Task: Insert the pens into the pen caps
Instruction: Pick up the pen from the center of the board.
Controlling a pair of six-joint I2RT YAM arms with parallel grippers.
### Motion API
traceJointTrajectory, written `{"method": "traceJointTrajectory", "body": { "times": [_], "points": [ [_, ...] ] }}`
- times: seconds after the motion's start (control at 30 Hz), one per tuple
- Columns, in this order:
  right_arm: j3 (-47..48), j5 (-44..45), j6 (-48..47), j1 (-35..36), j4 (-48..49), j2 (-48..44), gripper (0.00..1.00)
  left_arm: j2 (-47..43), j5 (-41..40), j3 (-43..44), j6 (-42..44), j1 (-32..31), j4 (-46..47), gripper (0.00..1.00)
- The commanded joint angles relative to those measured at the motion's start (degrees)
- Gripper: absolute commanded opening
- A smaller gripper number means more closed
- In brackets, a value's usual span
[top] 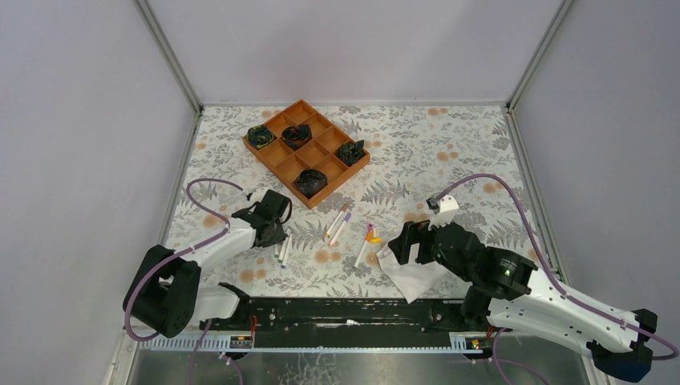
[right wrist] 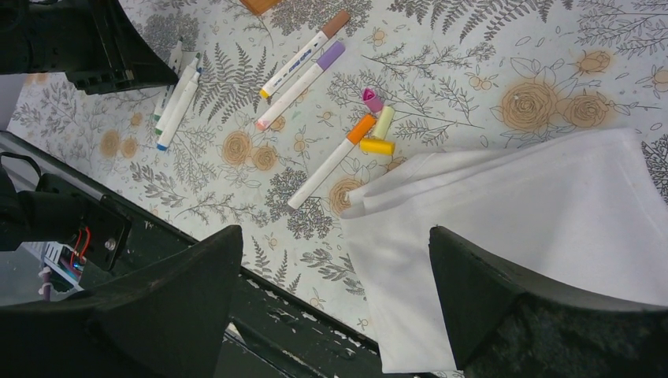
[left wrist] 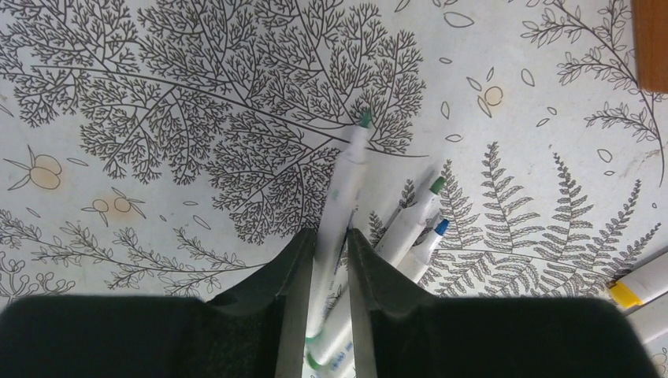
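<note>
Left fingers (left wrist: 295, 268) pinch one pen (left wrist: 346, 169) (three loose caps (right wrist: 377, 146) lie elsewhere), right fingers (right wrist: 181, 291) spread wide above one cloth (right wrist: 536, 213).

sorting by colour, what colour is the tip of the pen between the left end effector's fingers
Green; that pen shows best in the left wrist view.

We see a fern-and-flower patterned table (top: 449, 144). On it lie a wooden tray (top: 282, 154) at upper centre, pens (top: 339, 224) and caps (top: 373, 236) mid-frame, and a white cloth (top: 413, 277) lower right.
</note>
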Motion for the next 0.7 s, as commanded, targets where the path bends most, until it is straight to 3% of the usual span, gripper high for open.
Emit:
{"method": "traceJointTrajectory", "body": {
  "times": [0.0,0.23,0.5,0.67],
  "points": [
    [0.1,-0.7,0.9,-0.3,2.8,0.1,0.93,1.1,-0.6,1.1,0.9,0.4,1.6,0.18],
    [0.2,-0.8,1.0,-0.3,2.9,0.2,0.93,1.3,-0.1,1.7,2.1,0.5,1.9,0.0],
    [0.7,-1.5,1.3,-0.3,4.0,0.4,0.93,-6.6,0.7,5.1,6.8,0.3,1.0,0.0],
    [0.5,-2.3,2.0,-0.3,6.7,0.5,0.93,-16.0,9.9,5.8,12.1,-2.0,5.4,0.0]
  ]
}}
